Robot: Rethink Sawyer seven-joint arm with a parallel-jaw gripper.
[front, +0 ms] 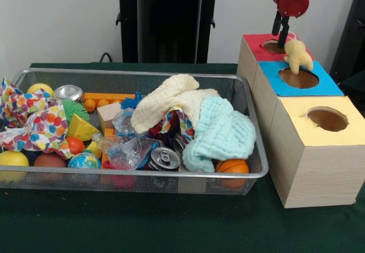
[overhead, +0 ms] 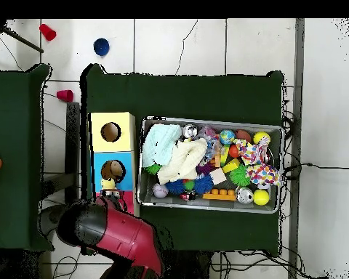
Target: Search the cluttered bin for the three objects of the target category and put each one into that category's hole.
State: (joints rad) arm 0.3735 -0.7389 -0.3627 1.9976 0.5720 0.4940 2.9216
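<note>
Dark green cloth [front: 171,230] covered the table beneath a white wall. Over the far right, the red and black gripper [front: 282,35] hung with its black fingers [front: 283,37] open and empty, and a pale yellow fuzzy plush toy [front: 297,55] lay beside the round hole [front: 299,78] of the blue-topped wooden box [front: 274,102]. Beyond that box stood the red-topped box [front: 248,52], and nearer the camera the yellow-topped one [front: 319,167]. Left of the boxes sat the wide silver wire mesh basket [front: 142,179], full of clutter: a knitted cream cloth [front: 162,106] and a mint cloth [front: 225,130] draped on top, a silver drinks can [front: 165,158], a small orange basketball [front: 232,166] and a polka-dot fabric [front: 34,125] at the left end.
</note>
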